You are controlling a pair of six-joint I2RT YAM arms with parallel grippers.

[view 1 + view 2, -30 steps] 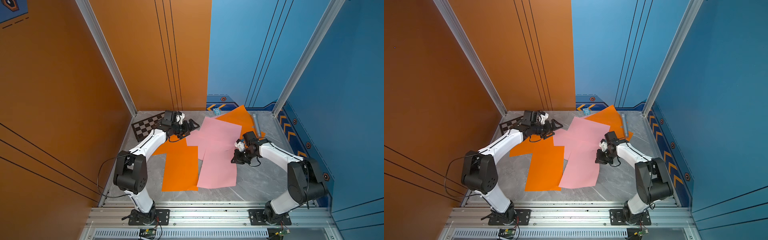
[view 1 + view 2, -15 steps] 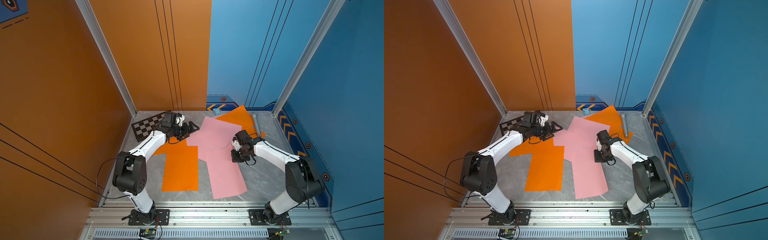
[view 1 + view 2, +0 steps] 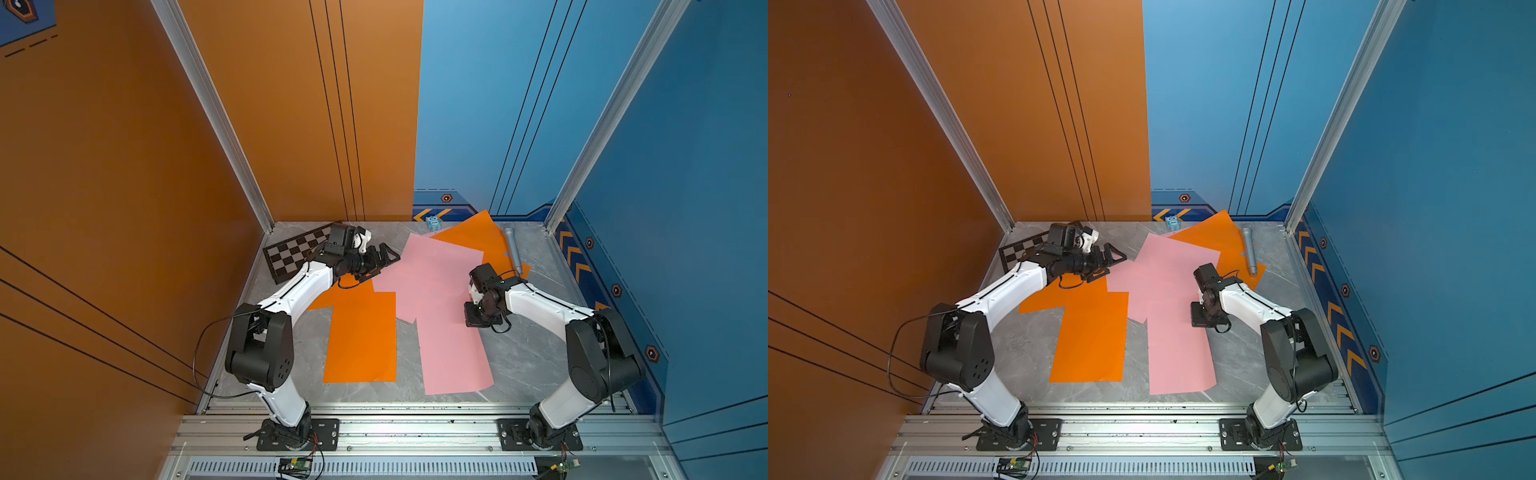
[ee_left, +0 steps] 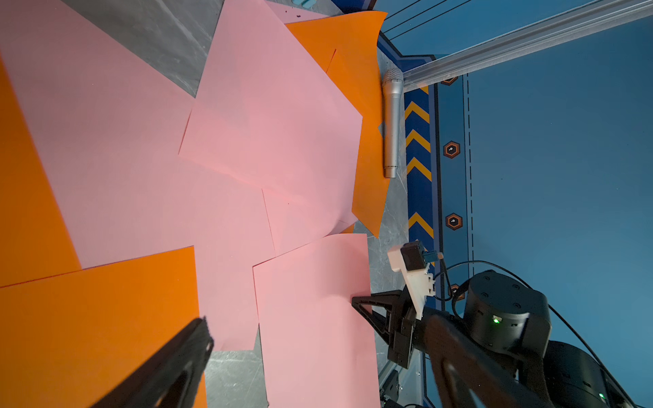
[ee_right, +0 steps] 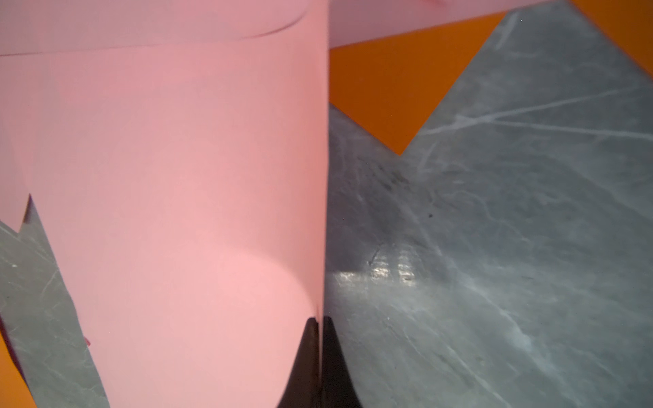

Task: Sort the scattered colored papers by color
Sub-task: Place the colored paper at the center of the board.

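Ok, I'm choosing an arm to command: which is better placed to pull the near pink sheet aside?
Right. The right fingers are shut on the near pink sheet; the left fingers stand open by the chessboard, holding nothing.

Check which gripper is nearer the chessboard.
Left. The left gripper hangs open just past the chessboard, its wrist over the board's corner. The right gripper is across the paper pile, shut on the edge of a pink paper.

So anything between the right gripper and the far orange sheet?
A pink sheet overlaps the near side of the far orange sheet; the microphone lies along its edge, handle end apparently on it.
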